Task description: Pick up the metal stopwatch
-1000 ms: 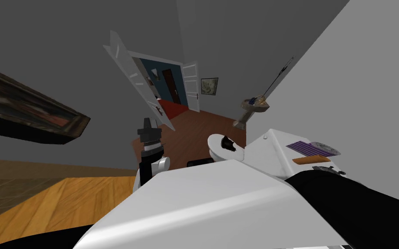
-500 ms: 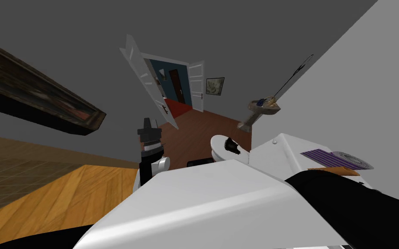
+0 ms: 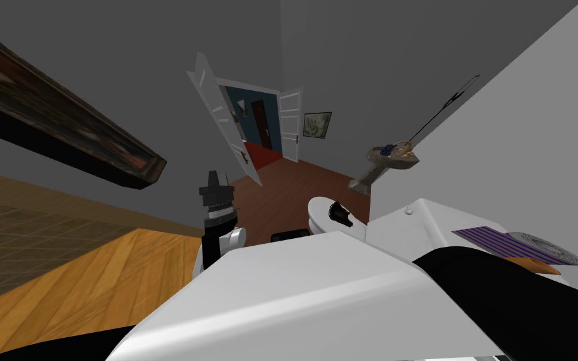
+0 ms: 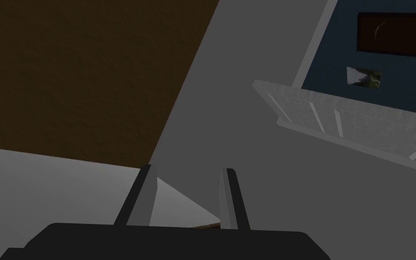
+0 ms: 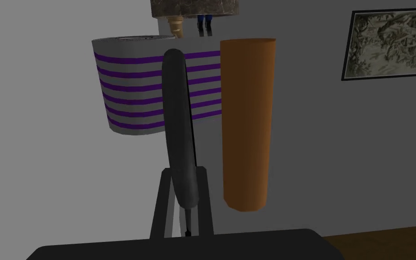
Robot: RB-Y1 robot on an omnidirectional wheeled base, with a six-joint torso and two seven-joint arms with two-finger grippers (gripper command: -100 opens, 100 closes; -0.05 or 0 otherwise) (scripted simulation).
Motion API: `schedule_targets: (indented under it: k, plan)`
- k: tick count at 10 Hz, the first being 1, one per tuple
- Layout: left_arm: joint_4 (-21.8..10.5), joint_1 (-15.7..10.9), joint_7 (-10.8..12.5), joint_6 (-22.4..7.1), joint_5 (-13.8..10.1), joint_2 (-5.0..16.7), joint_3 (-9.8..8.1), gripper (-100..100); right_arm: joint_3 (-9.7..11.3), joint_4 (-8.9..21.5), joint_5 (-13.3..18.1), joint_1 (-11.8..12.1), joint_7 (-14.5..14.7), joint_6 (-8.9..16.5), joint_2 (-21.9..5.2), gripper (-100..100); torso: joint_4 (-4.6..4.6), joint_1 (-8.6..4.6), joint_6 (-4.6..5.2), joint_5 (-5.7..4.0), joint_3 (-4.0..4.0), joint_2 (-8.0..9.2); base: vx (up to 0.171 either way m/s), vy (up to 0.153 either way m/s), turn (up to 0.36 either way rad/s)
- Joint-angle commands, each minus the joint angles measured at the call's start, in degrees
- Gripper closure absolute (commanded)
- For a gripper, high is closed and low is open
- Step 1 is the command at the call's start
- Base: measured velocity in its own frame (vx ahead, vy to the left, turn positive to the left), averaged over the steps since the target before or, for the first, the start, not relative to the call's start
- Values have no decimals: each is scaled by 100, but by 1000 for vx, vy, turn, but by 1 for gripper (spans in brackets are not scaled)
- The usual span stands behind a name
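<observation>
The stopwatch [image 5: 178, 131] shows edge-on as a thin dark grey disc standing up between my right gripper's [image 5: 184, 201] two fingers. The fingers [image 5: 163, 203] stand close together and press its sides, so the right gripper is shut on it. Just beyond it stand a grey roll with purple stripes [image 5: 130, 85] and an orange cylinder [image 5: 247, 122]. In the head view the striped roll [image 3: 507, 241] and the orange cylinder [image 3: 543, 267] lie on a white toilet tank [image 3: 425, 219], with my dark right forearm [image 3: 501, 282] reaching to them. My left gripper [image 3: 217, 188] is raised at the left, open and empty [image 4: 187, 189].
A white toilet bowl [image 3: 322, 213] sits in front of the tank. A pedestal basin [image 3: 391, 160] stands against the right wall. An open white door [image 3: 222, 125] leads off at the back. A dark framed picture [image 3: 62, 125] hangs at the left above a wooden floor [image 3: 93, 269].
My head camera has swung, so the tank and the things on it slid toward the right edge and the framed picture moved up. The left arm has kept its pose.
</observation>
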State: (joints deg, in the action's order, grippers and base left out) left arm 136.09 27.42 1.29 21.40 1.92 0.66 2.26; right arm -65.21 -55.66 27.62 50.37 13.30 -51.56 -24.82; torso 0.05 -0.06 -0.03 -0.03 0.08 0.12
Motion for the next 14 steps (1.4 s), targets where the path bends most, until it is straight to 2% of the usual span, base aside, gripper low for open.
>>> schedule_targets:
  k: [1, 3, 4, 5, 6, 8, 9, 10, 11, 12, 14]
  plan:
    - [0, 0, 0, 0, 0, 0, 0, 0, 0, 0, 0, 0, 0, 0, 0, 100, 0, 0, 0, 0, 0, 0, 4, 6, 1]
    - [0, 0, 0, 0, 0, 0, 0, 0, 2, 2, -3, -2, -14, 6, 5, 100, 3, -18, 1, -5, 9, 15, 0, 0, 0]
    - [0, 0, 0, 0, 0, 0, 0, 0, 3, -1, -3, -3, -13, 2, 3, 0, 3, -21, 3, -7, 10, 16, 0, 0, 0]
    - [0, 0, 0, 0, 0, 0, 0, 0, 289, -288, 35, -46, 46, 288, -49, 100, 4, -22, 4, -7, 10, 17, -16, -74, -363]
    - [0, 1, 0, 0, 0, 1, -1, 0, 456, -499, 35, -46, 46, 409, -49, 100, 4, -47, 19, -13, 14, 24, -24, -83, -378]
    - [0, 0, 0, 0, 0, 0, 0, 0, 456, -590, 35, -46, 46, 409, -49, 100, 5, -51, 10, -19, 17, 28, -6, -30, -59]
    - [0, -1, 0, 0, 0, 0, 0, 0, 729, -829, 68, -109, 93, 678, -135, 100, 4, -44, 6, -19, 12, 21, -15, -70, -370]
    - [0, 1, 0, 0, 0, 1, -1, 0, 893, -998, 68, -109, 93, 814, -135, 100, 2, -62, 28, -23, 14, 26, -8, -76, -349]
    - [0, 0, 0, 0, 0, 1, -1, 0, 956, -1141, 68, -109, 93, 838, -135, 100, 3, -77, 33, -39, 18, 32, 5, -37, -91]
    - [0, -1, 0, 0, 0, 0, 0, 0, 1183, -1500, 100, -172, 139, 1132, -221, 100, 3, -75, 22, -45, 16, 29, -8, -72, -349]
    - [0, 0, 0, 0, 0, 1, -1, 0, 1457, -1798, 100, -172, 139, 1267, -221, 100, 2, -101, 37, -52, 18, 34, 1, -60, -234]
